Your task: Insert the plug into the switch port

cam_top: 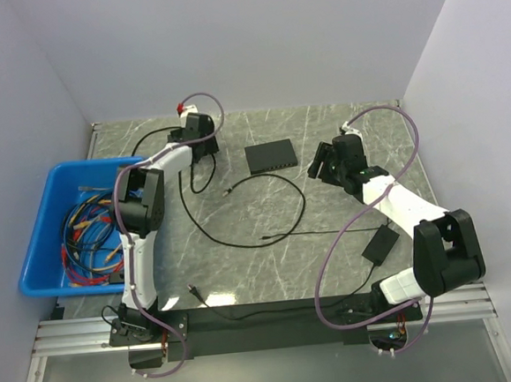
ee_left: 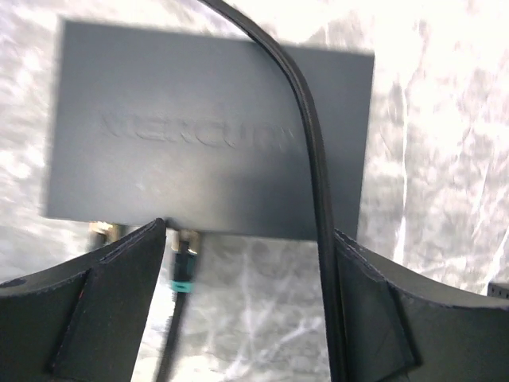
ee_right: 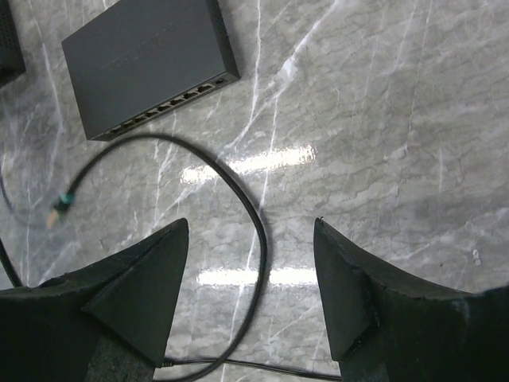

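Observation:
The switch (cam_top: 271,157) is a small black box at the middle rear, with its port row (ee_right: 167,107) on the near long edge and nothing in it. The plug (cam_top: 229,191) lies loose on the table at the end of a thin black cable, teal-banded in the right wrist view (ee_right: 61,205). My right gripper (cam_top: 318,164) hovers open above the cable loop (ee_right: 251,223). My left gripper (cam_top: 206,151) is open (ee_left: 250,231) before a second lettered black box (ee_left: 207,135). A teal-banded connector (ee_left: 184,259) sits at that box's near edge. A black cable (ee_left: 314,159) runs along the right finger's inner face.
A blue bin (cam_top: 41,225) holding a coloured wire bundle (cam_top: 86,235) stands at the left edge. A black power adapter (cam_top: 379,243) lies near my right arm. Another cable end (cam_top: 191,290) rests at the front. White walls enclose the table.

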You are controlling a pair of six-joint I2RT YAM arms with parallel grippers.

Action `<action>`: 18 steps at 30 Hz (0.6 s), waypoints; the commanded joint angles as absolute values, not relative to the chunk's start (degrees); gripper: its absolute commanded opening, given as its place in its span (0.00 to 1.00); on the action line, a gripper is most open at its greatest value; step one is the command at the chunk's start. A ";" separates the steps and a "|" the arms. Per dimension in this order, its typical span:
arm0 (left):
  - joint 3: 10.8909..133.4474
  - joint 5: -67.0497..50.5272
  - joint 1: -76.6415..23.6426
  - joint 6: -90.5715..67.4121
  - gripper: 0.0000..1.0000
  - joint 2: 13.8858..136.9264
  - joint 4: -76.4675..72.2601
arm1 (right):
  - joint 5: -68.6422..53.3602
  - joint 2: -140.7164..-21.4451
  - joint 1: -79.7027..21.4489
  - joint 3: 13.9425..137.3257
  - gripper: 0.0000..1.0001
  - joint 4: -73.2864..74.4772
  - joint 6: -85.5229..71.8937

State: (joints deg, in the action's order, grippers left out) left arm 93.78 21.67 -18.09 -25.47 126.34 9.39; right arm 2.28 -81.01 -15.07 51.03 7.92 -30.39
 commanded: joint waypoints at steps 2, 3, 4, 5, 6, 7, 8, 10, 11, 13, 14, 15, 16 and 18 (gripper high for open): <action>96.52 21.62 -17.40 -21.44 0.84 121.57 9.41 | 2.64 -82.00 -15.03 51.68 0.71 5.01 -29.79; 93.55 22.32 -17.75 -21.27 0.85 119.64 8.27 | 2.55 -82.18 -15.03 51.59 0.71 5.01 -29.71; 92.30 23.46 -18.45 -21.10 0.86 116.05 7.22 | 2.64 -82.26 -15.03 51.68 0.71 4.92 -29.71; 91.24 25.99 -18.81 -21.01 0.87 114.71 7.03 | 2.46 -82.53 -15.12 51.77 0.71 5.01 -29.71; 91.06 26.71 -19.24 -20.92 0.89 113.48 7.12 | 2.37 -82.62 -15.03 51.77 0.71 4.92 -29.71; 90.97 27.15 -19.86 -20.92 0.90 111.64 7.21 | 2.29 -82.62 -15.03 51.77 0.72 4.75 -29.79; 90.88 27.16 -20.21 -20.74 0.90 110.75 6.86 | 2.11 -82.70 -15.03 51.68 0.72 4.49 -29.79; 90.62 26.98 -21.87 -21.09 0.90 108.39 6.94 | 2.20 -82.79 -15.12 51.68 0.72 4.48 -29.62; 90.62 26.90 -22.84 -21.09 0.89 107.67 7.20 | 2.46 -82.88 -15.12 51.77 0.72 4.74 -29.62; 89.92 26.11 -26.60 -21.01 0.89 105.31 7.21 | 3.42 -82.97 -15.20 51.77 0.72 5.01 -29.71; 88.96 26.28 -28.11 -20.92 0.89 104.51 7.12 | 3.86 -83.49 -15.12 51.85 0.72 5.53 -29.97; 88.51 26.98 -29.60 -21.27 0.89 103.20 7.29 | 4.04 -83.76 -15.12 51.77 0.72 5.45 -30.06; 88.16 27.16 -32.14 -22.49 0.88 102.66 7.82 | 3.78 -84.28 -15.20 51.51 0.72 5.28 -30.58; 86.93 26.20 -34.27 -23.90 0.88 101.52 8.78 | 2.47 -86.56 -15.20 51.50 0.72 5.10 -31.37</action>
State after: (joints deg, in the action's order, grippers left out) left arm 88.99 26.39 -30.44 -22.28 104.12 8.08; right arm 2.44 -84.12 -15.07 51.03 6.63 -30.50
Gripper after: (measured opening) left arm 0.883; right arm 0.715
